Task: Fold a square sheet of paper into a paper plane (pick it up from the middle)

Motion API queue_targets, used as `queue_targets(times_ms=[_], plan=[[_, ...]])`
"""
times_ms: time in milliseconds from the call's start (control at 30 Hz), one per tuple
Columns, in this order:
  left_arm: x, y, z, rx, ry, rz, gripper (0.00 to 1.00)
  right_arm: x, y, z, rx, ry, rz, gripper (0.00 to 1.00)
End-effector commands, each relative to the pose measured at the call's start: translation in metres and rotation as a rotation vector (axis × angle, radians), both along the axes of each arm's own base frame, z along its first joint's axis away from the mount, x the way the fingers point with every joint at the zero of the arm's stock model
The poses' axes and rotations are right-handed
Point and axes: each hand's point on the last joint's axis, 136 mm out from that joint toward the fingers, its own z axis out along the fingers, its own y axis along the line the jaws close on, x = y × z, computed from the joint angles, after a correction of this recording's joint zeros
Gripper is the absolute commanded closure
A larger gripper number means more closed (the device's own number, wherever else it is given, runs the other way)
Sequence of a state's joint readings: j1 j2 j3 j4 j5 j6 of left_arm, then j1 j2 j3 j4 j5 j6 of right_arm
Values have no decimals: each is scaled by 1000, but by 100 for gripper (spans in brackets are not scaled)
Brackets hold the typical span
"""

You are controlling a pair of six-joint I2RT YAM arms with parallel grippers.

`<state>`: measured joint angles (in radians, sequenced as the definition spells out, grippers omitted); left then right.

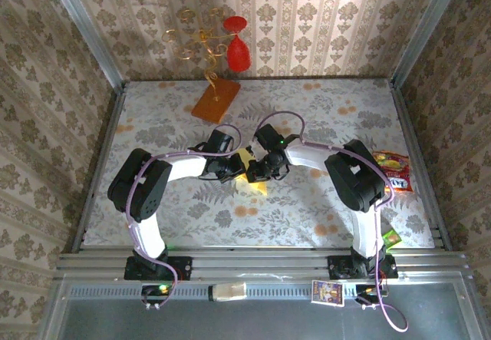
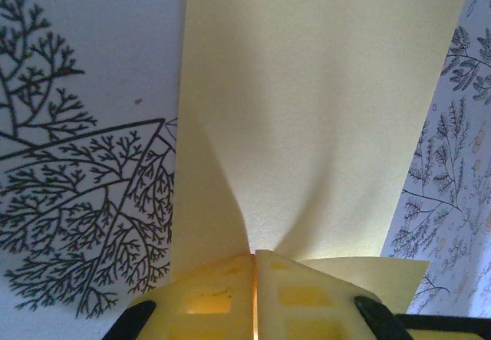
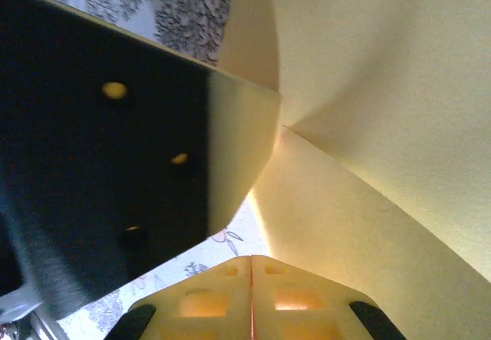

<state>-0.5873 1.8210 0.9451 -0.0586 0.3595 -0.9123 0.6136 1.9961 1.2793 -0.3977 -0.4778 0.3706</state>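
The left gripper is pinched tight on the edge of the pale-yellow sheet of paper, which buckles upward from its closed fingertips. The right gripper, jaws together, nips another edge. The sheet sits between them near the middle of the table.

Both arms bend inward over mid-table, the left gripper and right gripper nearly meeting, each with fingers pressed together.
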Motion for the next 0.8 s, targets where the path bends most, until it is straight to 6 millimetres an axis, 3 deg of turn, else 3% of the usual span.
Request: queue_targets(times_ms=[0, 400, 767], plan=[[-21, 25, -37, 126, 113, 11, 91, -10, -5, -11, -42, 41, 10, 90], [-31, 38, -57, 165, 160, 32, 93, -38, -37, -36, -122, 94, 38, 91], [-39, 53, -72, 214, 200, 49, 93, -52, -51, -26, -99, 83, 35, 91]])
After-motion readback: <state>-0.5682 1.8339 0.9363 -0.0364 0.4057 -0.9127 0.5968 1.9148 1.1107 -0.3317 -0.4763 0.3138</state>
